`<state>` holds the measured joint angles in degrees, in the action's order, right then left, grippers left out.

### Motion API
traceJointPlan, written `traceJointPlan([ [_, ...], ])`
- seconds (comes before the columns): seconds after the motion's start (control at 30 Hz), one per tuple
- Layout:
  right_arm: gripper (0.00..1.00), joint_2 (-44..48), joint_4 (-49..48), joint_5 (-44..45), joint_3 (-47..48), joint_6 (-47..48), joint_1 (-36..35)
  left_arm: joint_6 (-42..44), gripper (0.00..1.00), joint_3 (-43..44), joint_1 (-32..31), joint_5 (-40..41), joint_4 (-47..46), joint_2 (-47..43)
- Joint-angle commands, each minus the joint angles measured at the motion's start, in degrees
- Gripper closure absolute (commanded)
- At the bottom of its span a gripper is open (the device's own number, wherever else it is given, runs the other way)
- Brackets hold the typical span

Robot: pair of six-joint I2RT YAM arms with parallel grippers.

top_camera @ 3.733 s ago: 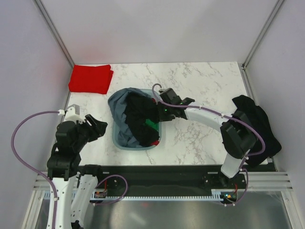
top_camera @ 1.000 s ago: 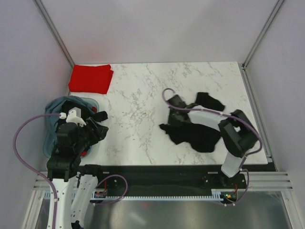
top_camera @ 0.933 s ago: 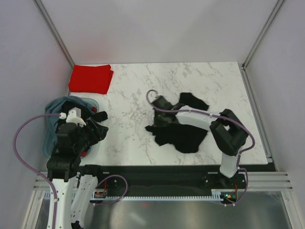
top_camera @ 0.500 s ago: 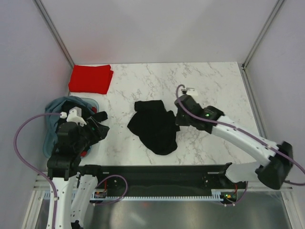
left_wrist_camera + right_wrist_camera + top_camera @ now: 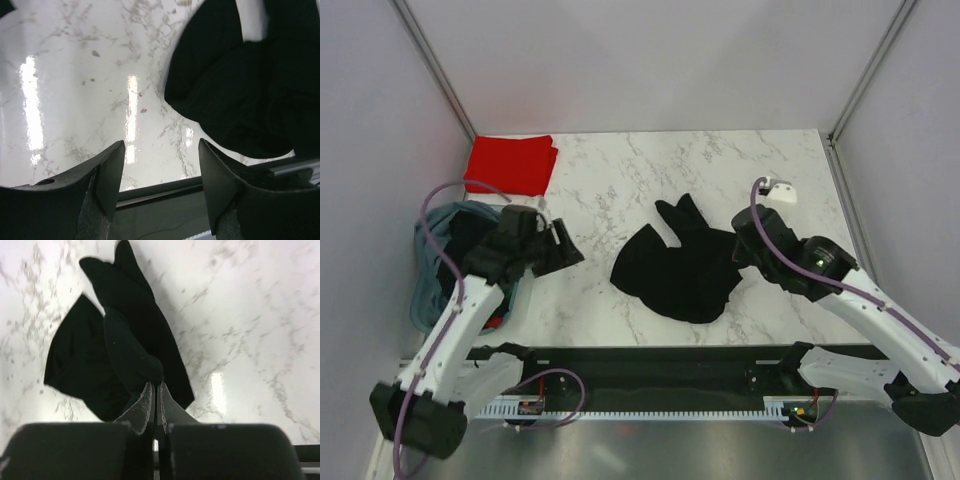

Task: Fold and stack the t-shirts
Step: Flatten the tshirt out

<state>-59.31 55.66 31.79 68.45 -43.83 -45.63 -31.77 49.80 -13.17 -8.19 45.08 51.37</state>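
Note:
A crumpled black t-shirt (image 5: pixel 678 270) lies on the marble table near its middle; it also shows in the left wrist view (image 5: pixel 245 95) and the right wrist view (image 5: pixel 120 360). My right gripper (image 5: pixel 738 252) is shut on the shirt's right edge (image 5: pixel 156 385), pinching a fold of cloth. My left gripper (image 5: pixel 570 252) is open and empty, to the left of the shirt, its fingers (image 5: pixel 107 172) wide apart over bare table. A folded red t-shirt (image 5: pixel 510 164) lies at the back left corner.
The grey-blue fabric tub (image 5: pixel 432 262) with dark and red cloth inside sits at the left edge, under my left arm. The table's front edge and black rail (image 5: pixel 650 360) run just below the shirt. Metal frame posts stand at the back corners.
My right gripper has pulled the black shirt's edge to the right, spreading it. My left arm has swung out from above the tub toward the shirt's left side.

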Motion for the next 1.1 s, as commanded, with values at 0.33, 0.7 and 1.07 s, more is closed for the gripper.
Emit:
traceJointPlan([
  [0.33, 1.00, 7.88, 10.70, 18.75, 9.61, -0.81, 0.45, -2.96, 0.35, 22.25, -26.54, 5.02, -17.92, 41.68],
  [0.7, 1.00, 14.22, 8.85, 15.50, 3.45, 0.59, 0.45, -1.54, 0.40, 34.13, -32.27, 3.79, -18.01, 62.35],
  [1.07, 1.00, 14.48, 8.06, 15.23, 1.25, 0.85, 0.36, -2.33, 0.48, 32.55, -32.27, 6.60, -18.18, 67.71],
])
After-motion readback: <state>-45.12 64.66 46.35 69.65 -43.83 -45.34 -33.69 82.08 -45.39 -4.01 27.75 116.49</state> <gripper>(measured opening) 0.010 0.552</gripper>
